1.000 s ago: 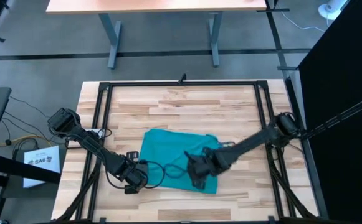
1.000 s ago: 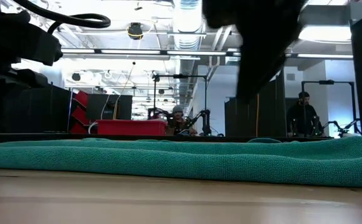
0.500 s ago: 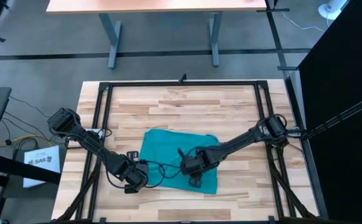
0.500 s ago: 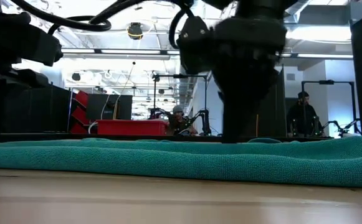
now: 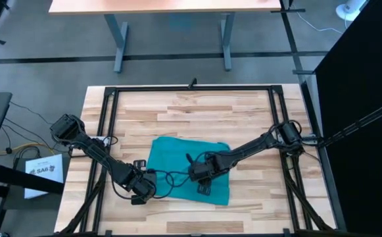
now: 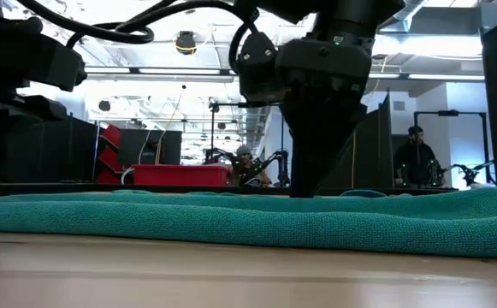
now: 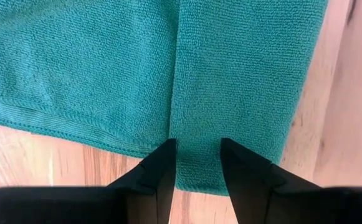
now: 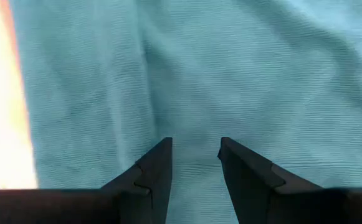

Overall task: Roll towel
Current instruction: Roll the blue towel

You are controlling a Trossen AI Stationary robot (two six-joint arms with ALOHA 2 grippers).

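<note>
Swung leftward across the teal towel (image 5: 187,168) since a second ago, right gripper (image 5: 198,172) still over the cloth's near-right part, and lower, by the low view, where its dark head (image 6: 321,94) tapers down almost to the cloth; no change in the left gripper (image 5: 143,187), parked at the towel's near-left corner; no visible change in the towel itself. Lies flat on the wooden table (image 5: 197,112), roughly centred and a little toward the near edge, long axis running left to right, slightly skewed so the right end sits nearer; near-right part reaches closest to the table's near edge. Directly below the right gripper (image 8: 194,158), then, with nothing but terry cloth (image 8: 230,74) ahead of its fingers and a strip of bare wood off to one side; likely the arm to start the roll, though whether from the middle or an end cannot be told. Jaws of the right gripper parted by a moderate gap, nothing between them, tips apparently just above or brushing the pile; contact not certain. Left gripper (image 7: 194,168) likewise moderately parted and empty, fingers straddling a lengthwise fold line where the towel's (image 7: 168,68) hem meets the wood; well placed to pin that corner, as a judgement only.
</note>
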